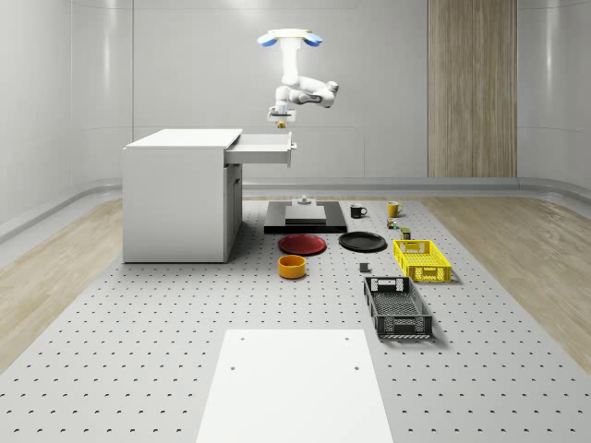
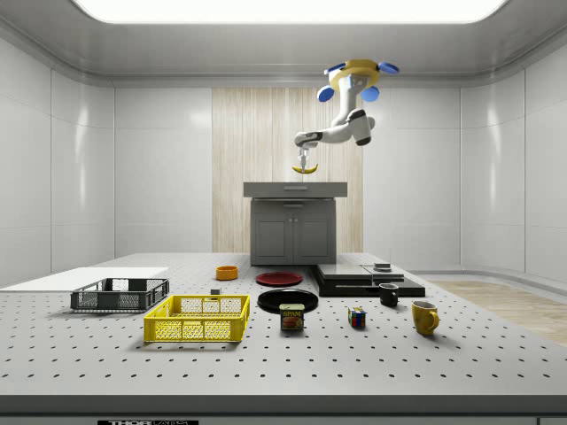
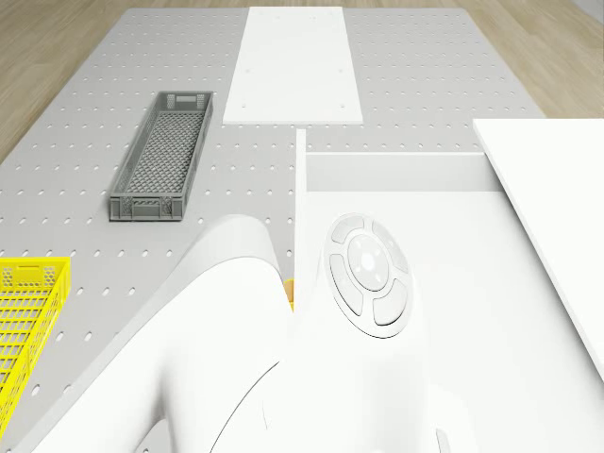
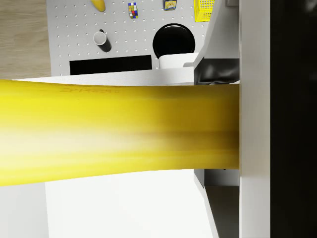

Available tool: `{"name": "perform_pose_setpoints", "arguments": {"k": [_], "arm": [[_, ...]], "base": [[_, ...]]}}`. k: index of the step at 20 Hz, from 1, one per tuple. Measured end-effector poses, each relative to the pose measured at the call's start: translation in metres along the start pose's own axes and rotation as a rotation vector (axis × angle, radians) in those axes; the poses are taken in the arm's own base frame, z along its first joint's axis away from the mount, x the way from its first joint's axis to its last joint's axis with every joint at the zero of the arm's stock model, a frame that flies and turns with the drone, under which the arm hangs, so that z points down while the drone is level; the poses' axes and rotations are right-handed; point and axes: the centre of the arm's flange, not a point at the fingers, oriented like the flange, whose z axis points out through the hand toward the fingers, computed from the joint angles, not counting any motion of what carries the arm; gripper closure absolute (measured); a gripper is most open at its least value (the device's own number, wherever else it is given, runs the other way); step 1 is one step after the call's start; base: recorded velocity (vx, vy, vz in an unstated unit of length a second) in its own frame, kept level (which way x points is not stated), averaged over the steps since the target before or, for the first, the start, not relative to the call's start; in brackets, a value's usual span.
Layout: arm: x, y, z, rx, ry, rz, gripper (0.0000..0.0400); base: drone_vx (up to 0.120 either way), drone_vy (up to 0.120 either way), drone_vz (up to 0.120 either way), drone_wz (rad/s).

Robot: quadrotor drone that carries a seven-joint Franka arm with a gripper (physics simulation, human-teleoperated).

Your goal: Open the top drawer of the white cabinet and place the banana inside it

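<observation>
I see the drone (image 1: 290, 38) hovering high above the open drawer (image 1: 264, 148) of the white cabinet (image 1: 177, 194); the drawer is pulled out toward the whole-scene view's right. The arm bends down from the drone, and the gripper (image 1: 280, 115) hangs just above the drawer's outer end, clenched on the banana (image 2: 305, 168).

On the perforated table (image 1: 138, 360) below, well apart from the drawer, I can make out a black slab (image 1: 306, 219) with a small block on it, a red plate (image 1: 303, 244), a black plate (image 1: 362, 242), an orange bowl (image 1: 292, 267), a yellow basket (image 1: 422, 259), a grey basket (image 1: 397, 306), a black mug (image 1: 357, 210) and a yellow mug (image 1: 393, 209). A white board (image 1: 295, 383) lies at the table's near edge. Nothing sits between the gripper and the drawer.

In the side view the banana is a small yellow crescent, curving upward at both ends, held across the fingers. In the wrist view it is a broad yellow band (image 4: 119, 131) with a brownish streak along it, above the drawer's white floor.
</observation>
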Motion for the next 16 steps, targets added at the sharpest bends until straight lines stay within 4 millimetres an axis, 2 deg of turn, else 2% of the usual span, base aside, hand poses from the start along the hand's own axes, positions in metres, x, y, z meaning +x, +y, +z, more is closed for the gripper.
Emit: {"name": "perform_pose_setpoints", "arguments": {"k": [7, 13, 16], "arm": [[0.0000, 0.0000, 0.0000, 0.000, 0.000, 0.000, 0.0207], [0.0000, 0.0000, 0.0000, 0.000, 0.000, 0.000, 0.0207], [0.0000, 0.0000, 0.0040, 0.000, 0.000, 0.001, 0.0207]], "base": [[0.000, -0.120, -0.120, 0.000], [0.000, -0.113, 0.000, 0.000], [0.000, 0.000, 0.000, 0.000]]}}
